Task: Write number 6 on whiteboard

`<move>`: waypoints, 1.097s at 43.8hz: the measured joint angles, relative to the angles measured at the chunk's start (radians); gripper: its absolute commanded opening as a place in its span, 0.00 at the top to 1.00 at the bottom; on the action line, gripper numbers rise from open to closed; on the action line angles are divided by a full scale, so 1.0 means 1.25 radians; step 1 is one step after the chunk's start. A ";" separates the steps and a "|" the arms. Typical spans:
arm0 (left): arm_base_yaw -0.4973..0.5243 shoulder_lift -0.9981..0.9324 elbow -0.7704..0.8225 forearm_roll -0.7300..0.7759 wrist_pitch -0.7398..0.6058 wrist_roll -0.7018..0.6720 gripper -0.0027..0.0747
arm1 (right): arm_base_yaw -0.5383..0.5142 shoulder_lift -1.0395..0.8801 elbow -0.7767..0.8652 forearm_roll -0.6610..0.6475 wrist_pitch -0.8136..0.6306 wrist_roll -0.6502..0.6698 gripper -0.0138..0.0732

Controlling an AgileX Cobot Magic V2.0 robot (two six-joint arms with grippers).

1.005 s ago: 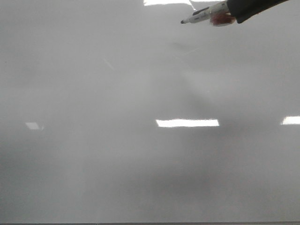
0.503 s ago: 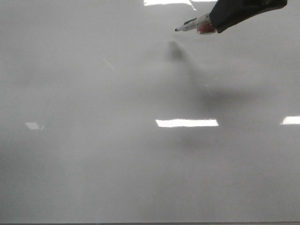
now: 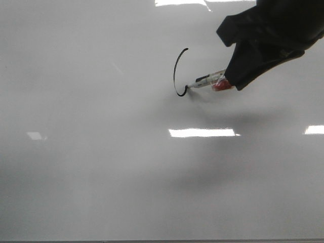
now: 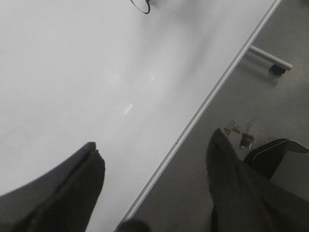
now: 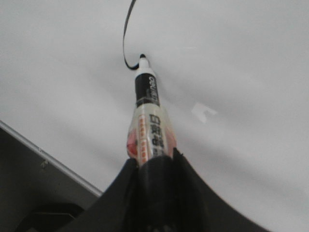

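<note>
The whiteboard (image 3: 101, 152) is glossy pale grey and fills the front view. A thin black curved stroke (image 3: 175, 71) of the number 6 stands on it, a tall arc with no closed loop. My right gripper (image 3: 234, 80) is shut on a marker (image 3: 207, 81) whose tip touches the board at the stroke's lower end. In the right wrist view the marker (image 5: 147, 123) points at the stroke (image 5: 125, 36). My left gripper (image 4: 154, 154) is open and empty over the board's edge (image 4: 193, 123); the stroke's end (image 4: 141, 6) shows far off.
Bright rectangular light reflections (image 3: 202, 132) lie on the board. Beyond the board's metal edge the left wrist view shows grey floor (image 4: 270, 106) and a wheeled stand leg (image 4: 270, 59). The board's edge also shows in the right wrist view (image 5: 43, 157).
My right gripper moved down and a little left with the marker. The tip met the board and drew a curved black arc that was not there before.
</note>
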 measured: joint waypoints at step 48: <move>-0.214 0.221 0.000 -0.217 -0.159 0.368 0.40 | 0.212 -0.362 0.034 0.003 0.324 -0.215 0.91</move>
